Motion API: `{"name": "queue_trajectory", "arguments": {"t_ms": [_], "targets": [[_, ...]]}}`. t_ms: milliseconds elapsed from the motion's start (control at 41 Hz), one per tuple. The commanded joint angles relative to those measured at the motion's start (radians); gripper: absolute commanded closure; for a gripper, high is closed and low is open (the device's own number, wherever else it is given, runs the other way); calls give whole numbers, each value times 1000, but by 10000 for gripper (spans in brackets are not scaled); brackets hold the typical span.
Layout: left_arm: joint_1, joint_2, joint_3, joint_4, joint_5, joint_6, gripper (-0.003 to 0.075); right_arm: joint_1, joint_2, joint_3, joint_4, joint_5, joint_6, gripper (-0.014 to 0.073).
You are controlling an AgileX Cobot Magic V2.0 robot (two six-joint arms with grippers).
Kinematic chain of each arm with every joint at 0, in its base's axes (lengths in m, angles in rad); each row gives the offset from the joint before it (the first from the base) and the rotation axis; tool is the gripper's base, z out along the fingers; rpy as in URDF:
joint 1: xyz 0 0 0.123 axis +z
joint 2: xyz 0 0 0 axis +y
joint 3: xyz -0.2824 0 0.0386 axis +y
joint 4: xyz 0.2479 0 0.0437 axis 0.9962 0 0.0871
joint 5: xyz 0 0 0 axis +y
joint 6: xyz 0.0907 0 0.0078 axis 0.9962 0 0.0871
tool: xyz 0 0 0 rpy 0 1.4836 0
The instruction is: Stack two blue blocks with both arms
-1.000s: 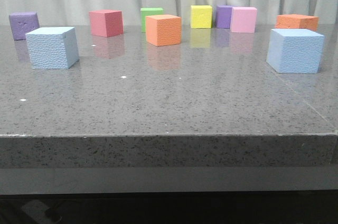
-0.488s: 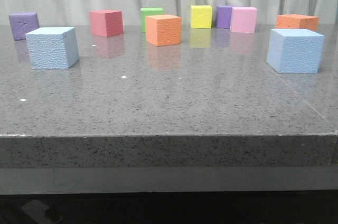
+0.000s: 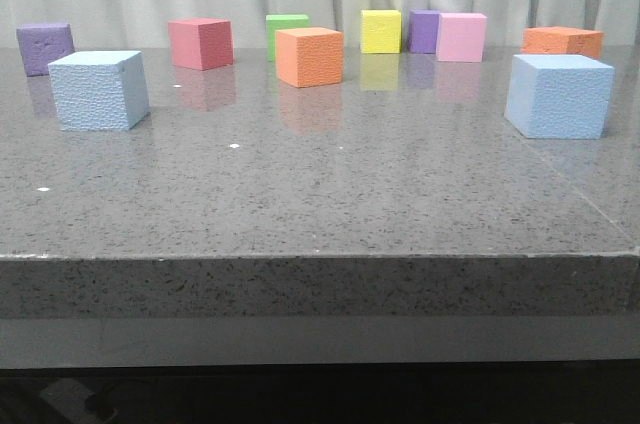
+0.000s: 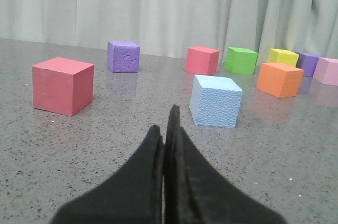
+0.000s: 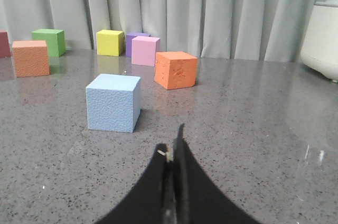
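desk (image 3: pixel 320 194): grey speckled stone, glossy
near row: left blue block (image 3: pixel 98 90) and right blue block (image 3: pixel 559 95), well apart at opposite sides
far row: purple cube (image 3: pixel 45 48), red cube (image 3: pixel 201 43), green cube (image 3: pixel 287 32), orange cube (image 3: pixel 309 56), yellow cube, second purple cube, pink cube (image 3: pixel 461 37), second orange cube

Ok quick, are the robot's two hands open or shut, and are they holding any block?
Left gripper: shut, holding nothing; a blue block sits ahead.
Right gripper: shut, holding nothing; the other blue block sits ahead.
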Motion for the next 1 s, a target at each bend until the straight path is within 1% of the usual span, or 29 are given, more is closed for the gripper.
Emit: {"name": "queue_trajectory", "arguments": {"t_ms": [0, 98, 195, 244, 463, 585, 659, 805, 976], "targets": [[-7, -17, -65, -27, -78, -6, 741, -4, -18, -65, 29, -64, -10, 718], [-7, -17, -155, -27, -41, -6, 741, -4, -18, -160, 28, 38, -10, 718], [-7, -5, -251, -27, -41, -6, 741, -4, -9, -277, 28, 153, -10, 718], [-7, 9, -301, -24, -13, -6, 741, -4, 9, -344, 28, 191, -10, 718], [-7, 152, -547, 36, 231, -6, 741, -4, 199, -610, 28, 369, -10, 718], [-7, 238, -623, 36, 325, -6, 741, -4, 324, -709, 28, 487, -10, 718], [-7, 276, -626, 36, 334, -6, 741, -4, 387, -724, 38, 520, -10, 718], [-7, 314, -610, 34, 334, -6, 741, -4, 467, -709, 53, 524, -10, 718], [-7, 339, -610, 34, 336, -6, 741, -4, 513, -709, 53, 524, -10, 718]]}}
